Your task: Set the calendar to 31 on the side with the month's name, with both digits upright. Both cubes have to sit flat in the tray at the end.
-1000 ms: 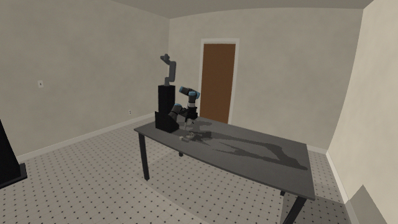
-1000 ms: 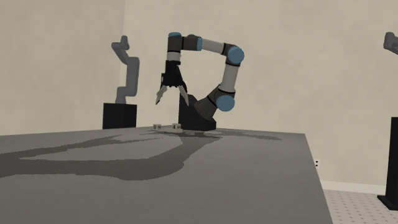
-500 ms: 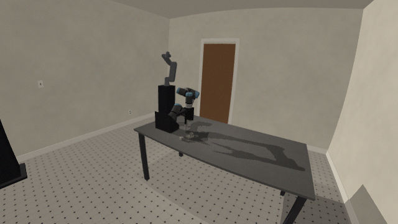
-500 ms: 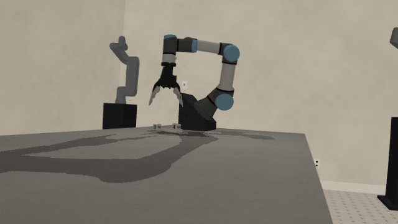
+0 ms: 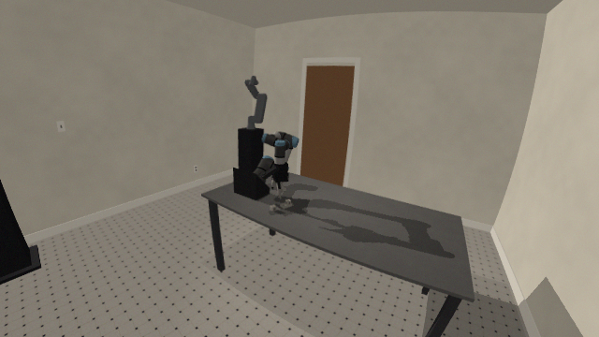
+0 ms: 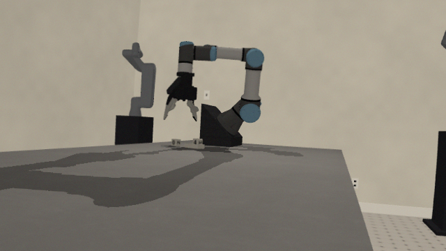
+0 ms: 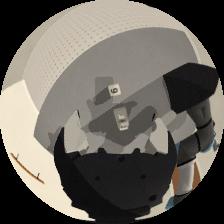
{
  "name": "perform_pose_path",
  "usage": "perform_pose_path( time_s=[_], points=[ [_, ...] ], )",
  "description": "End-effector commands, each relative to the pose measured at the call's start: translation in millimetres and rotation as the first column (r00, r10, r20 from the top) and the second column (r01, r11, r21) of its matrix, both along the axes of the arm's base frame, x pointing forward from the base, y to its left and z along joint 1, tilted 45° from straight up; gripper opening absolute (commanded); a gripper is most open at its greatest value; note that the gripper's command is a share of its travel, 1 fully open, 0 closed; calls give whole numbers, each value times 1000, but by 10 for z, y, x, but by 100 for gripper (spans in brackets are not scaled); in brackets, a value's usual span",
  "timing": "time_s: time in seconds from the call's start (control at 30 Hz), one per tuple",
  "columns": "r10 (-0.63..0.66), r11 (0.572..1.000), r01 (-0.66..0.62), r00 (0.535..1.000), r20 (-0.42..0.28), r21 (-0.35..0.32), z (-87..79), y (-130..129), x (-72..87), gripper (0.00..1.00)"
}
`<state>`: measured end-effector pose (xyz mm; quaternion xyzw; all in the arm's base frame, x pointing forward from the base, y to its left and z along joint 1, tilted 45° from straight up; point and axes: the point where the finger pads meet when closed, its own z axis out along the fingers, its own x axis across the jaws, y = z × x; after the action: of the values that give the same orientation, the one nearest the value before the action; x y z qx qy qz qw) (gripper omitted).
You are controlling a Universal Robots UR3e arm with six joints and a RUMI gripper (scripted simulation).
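My gripper [image 6: 181, 112] hangs open and empty well above the table, near the arm's base. Below it a small pale tray [image 6: 195, 145] lies on the dark table and holds one cube [image 6: 197, 141] with a 4 on its near face. The second cube [image 6: 175, 141] lies loose on the table just left of the tray. In the wrist view the loose cube [image 7: 114, 90] shows a 6 or a 9 on top, beyond the tray [image 7: 121, 117], which lies between my spread fingers. In the top view both cubes [image 5: 281, 206] are tiny. The month's name is too small to read.
The arm's black wedge base [image 6: 219, 130] stands right behind the tray. A second grey arm on a black pedestal [image 6: 134, 129] stands at the table's far left edge. The long table [image 5: 356, 229] stretches away from the arm, crossed by its shadow.
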<state>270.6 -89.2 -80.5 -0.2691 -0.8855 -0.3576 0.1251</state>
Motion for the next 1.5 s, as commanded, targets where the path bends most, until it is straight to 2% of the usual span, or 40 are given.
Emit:
perform_pose_path(
  time_s=[0.0,0.13,0.37,0.67,0.7,1.47],
  points=[
    [88,996,-88,992,95,1,-72,-53,-23,100],
    [142,990,-143,978,149,-4,-115,-78,-39,100],
    [183,983,-185,965,190,-9,-148,-95,-52,100],
    [200,979,-202,958,207,-11,-161,-102,-57,100],
    [200,979,-202,958,207,-11,-161,-102,-57,28],
    [200,979,-202,958,207,-11,-161,-102,-57,28]
  ],
)
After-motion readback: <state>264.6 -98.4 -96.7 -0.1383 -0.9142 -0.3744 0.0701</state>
